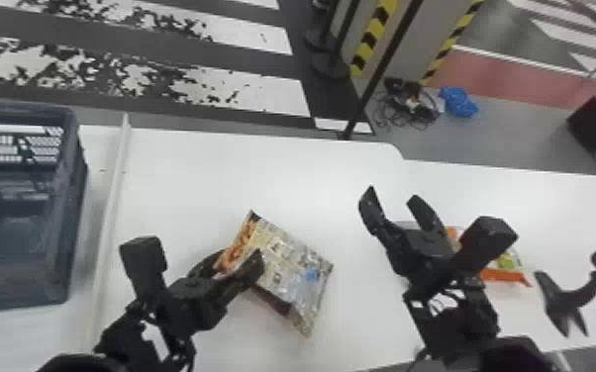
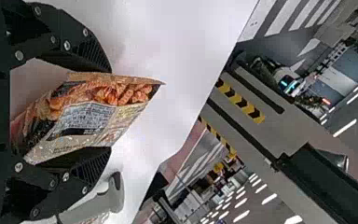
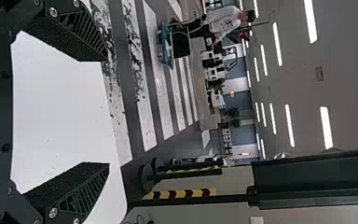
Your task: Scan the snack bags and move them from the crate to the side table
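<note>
A snack bag [image 1: 289, 269] is held at its orange end by my left gripper [image 1: 232, 262], over the white table. In the left wrist view, the bag [image 2: 88, 109] lies between both fingers of that left gripper [image 2: 111, 109]. My right gripper [image 1: 391, 205] is open to the right of this bag, nothing between its fingers; the right wrist view shows the right gripper [image 3: 107, 112] spread wide as well. Another snack bag [image 1: 506, 274], orange and green, lies partly hidden beneath the right arm. The dark crate [image 1: 59, 217] is at the far left.
A black scanner-like device [image 1: 562, 297] stands at the right of the table [image 1: 188, 173]. A raised white strip [image 1: 114, 198] runs between the crate and the held bag. Striped posts and cables are on the floor beyond the table.
</note>
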`<state>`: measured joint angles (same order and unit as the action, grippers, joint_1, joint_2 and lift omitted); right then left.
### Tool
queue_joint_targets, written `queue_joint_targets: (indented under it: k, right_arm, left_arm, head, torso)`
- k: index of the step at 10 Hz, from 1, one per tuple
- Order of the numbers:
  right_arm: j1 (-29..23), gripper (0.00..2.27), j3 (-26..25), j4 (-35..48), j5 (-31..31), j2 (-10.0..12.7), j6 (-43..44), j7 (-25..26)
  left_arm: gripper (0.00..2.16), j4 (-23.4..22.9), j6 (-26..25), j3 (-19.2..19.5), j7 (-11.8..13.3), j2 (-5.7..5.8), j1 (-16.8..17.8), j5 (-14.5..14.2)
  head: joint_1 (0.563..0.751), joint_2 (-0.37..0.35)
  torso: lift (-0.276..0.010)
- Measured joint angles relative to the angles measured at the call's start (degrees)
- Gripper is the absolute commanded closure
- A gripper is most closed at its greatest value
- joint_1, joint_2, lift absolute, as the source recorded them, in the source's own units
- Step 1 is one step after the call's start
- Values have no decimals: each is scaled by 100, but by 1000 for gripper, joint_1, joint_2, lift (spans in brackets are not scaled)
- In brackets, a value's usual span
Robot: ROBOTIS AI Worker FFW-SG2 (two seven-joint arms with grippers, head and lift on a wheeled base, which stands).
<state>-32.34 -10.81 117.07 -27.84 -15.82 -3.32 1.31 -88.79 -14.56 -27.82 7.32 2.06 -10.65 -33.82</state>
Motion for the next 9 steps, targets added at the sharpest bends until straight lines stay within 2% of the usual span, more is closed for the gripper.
queue_joint_targets:
  k: [1,3,4,5,6,8,9]
  right_arm:
    - [-2,134,0,0,-2,-1,12,0]
    - [-15,134,0,3,-7,-20,67,2]
    - [-20,134,0,2,-15,-25,84,1]
    - [-24,134,4,3,-18,-27,94,3]
    - [-26,134,12,7,-20,-29,124,8]
    - [-27,134,18,9,-37,-44,182,9]
    - [-31,134,23,9,-56,-51,195,9]
  left_arm:
    - [36,-113,-7,-37,-199,35,0,266]
    - [36,-455,-109,-11,-474,213,-24,661]
    - [36,-738,-454,-96,-685,268,-44,1197]
    - [36,-948,-925,-236,-862,276,-44,1780]
    - [36,-1017,-1246,-366,-1010,268,-19,2170]
    - [36,-927,-1557,-662,-1290,252,72,2842]
    - [36,-872,-1660,-759,-1446,254,124,3075]
  head:
    - [695,-350]
    - [695,-350]
    - [695,-350]
    - [695,-350]
    - [695,-350]
    - [695,-350]
    - [695,-350]
  torso:
    - [-87]
    - [-87]
    - [-87]
    - [-87]
    - [-87]
    - [-87]
    - [-87]
